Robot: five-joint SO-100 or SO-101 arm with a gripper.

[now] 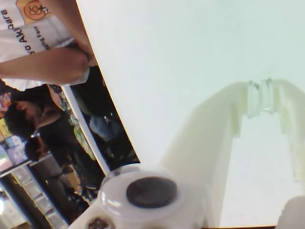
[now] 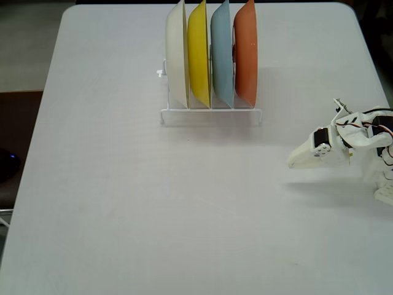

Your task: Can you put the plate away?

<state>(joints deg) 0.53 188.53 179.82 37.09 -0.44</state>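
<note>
Standing plate: the plate [image 2: 246,52] sits on edge in the rack's [image 2: 210,115] rightmost slot in the fixed view, beside the light blue plate [image 2: 221,54].
Long axis: rim upright, faces turned left and right.
Direction from gripper: up and left, well apart across bare table [image 2: 153,203].
Gripper [image 2: 293,163]: fingers pressed together, holding nothing.
Judgement: the plate already looks stowed.

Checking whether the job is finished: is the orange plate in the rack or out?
In: the orange plate stands on edge in the rack's rightmost slot, beside the blue plate.
</note>
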